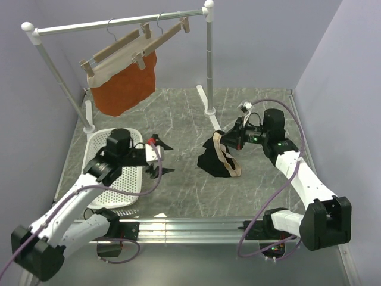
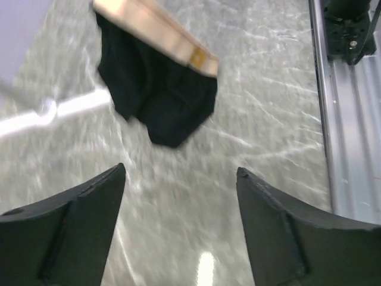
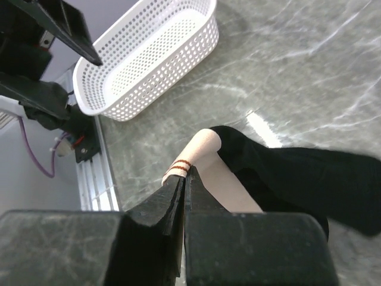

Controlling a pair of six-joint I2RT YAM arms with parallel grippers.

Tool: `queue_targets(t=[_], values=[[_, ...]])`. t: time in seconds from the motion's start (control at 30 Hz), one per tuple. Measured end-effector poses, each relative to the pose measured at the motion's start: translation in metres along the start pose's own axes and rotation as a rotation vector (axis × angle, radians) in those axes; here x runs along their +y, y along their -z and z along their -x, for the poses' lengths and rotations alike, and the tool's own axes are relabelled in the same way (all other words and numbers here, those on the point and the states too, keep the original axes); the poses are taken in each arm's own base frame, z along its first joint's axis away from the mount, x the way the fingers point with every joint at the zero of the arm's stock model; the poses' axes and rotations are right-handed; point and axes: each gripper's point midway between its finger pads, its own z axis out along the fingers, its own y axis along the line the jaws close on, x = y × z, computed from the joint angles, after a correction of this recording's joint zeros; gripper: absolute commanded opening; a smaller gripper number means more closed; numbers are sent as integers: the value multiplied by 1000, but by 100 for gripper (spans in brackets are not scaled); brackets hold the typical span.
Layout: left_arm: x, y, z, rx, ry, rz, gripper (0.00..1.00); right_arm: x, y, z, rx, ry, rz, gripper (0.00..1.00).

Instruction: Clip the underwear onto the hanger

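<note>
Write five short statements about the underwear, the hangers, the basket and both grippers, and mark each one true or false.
1. The right gripper is shut on the tan waistband of the underwear. True.
2. The left gripper is holding the hanger. False: its jaws are open and empty, and the hanger is up on the rack.
3. An orange garment hangs from the rack. True.
4. The underwear is clipped to the hanger. False: it dangles from the right gripper, low over the table and away from the rack.
5. The underwear lies in the white basket. False: the basket sits by the left arm, apart from the underwear.
</note>
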Motion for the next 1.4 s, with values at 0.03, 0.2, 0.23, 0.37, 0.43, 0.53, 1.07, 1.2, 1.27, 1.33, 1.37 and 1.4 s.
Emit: queue_targets(t=[0.03, 0.2, 0.23, 0.37, 0.43, 0.53, 1.07, 1.2, 1.27, 1.33, 1.37, 1.4], values=[[3, -8, 1, -6, -27, -14, 77, 1, -1, -3, 6, -10, 4, 0], [-1, -56, 11, -66, -253, -99, 69, 3, -9, -24, 49, 1, 3, 0], [-3, -64, 14, -82, -298, -108, 65, 1, -11, -29, 59, 13, -4, 0], [0, -93, 17, -115, -423, -114, 58, -11, -11, -52, 103, 39, -52, 0], [1, -105, 14, -120, -455, -115, 57, -16, -9, -63, 125, 41, -76, 0], [1, -122, 6, -114, -480, -122, 60, -21, -9, -76, 148, 40, -97, 0], [1, -171, -22, -76, -586, -126, 55, -12, -16, -94, 186, 48, -72, 0], [4, -176, -29, -61, -616, -129, 49, -12, -16, -94, 187, 54, -71, 0], [7, -179, -32, -51, -622, -125, 42, -12, -16, -94, 188, 59, -69, 0], [9, -182, -35, -42, -635, -121, 29, -12, -16, -95, 192, 65, -65, 0], [10, -183, -36, -39, -640, -121, 24, -12, -17, -96, 194, 67, -64, 0], [11, -184, -37, -36, -647, -120, 21, -12, -16, -97, 199, 66, -64, 0]])
